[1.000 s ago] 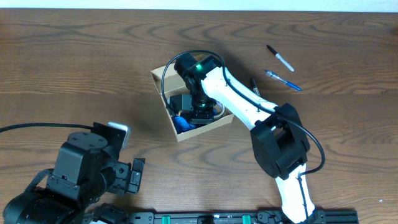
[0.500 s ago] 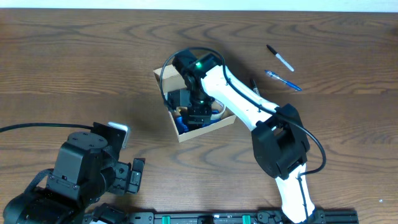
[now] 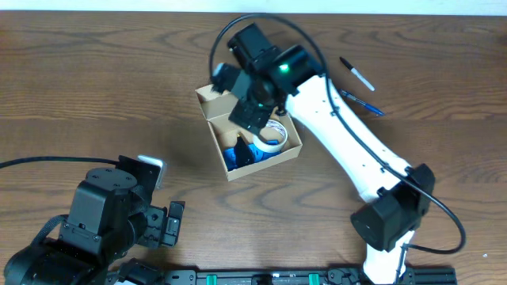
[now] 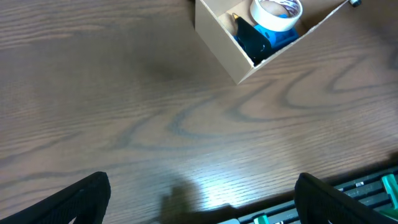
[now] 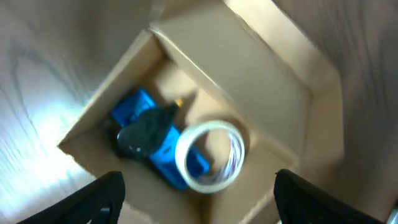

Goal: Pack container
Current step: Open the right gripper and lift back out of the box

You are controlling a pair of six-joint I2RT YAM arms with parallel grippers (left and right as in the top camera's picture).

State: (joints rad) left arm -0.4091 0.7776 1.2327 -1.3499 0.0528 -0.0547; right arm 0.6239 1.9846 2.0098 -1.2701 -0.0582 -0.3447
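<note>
Open container under the right tool, left arm at the near left.

The left gripper [image 4: 202,186] rests at the near left with fingers spread wide, well apart from the container [image 3: 265,163], with a wide stretch of table [image 3: 95,79] between them. The container lies mid-table with its flap open, and a tape roll [image 3: 273,134] and a blue item [image 3: 236,155] lie inside. The right gripper [image 5: 199,199] hangs above it, fingers spread, holding nothing. Two pens [image 3: 357,74] lie far right.

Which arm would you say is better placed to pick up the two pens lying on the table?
The right arm. Its jaws hang open and empty above the box, and the pens lie close beside it, on its own side. The left arm sits at the near left corner, far from them.
</note>
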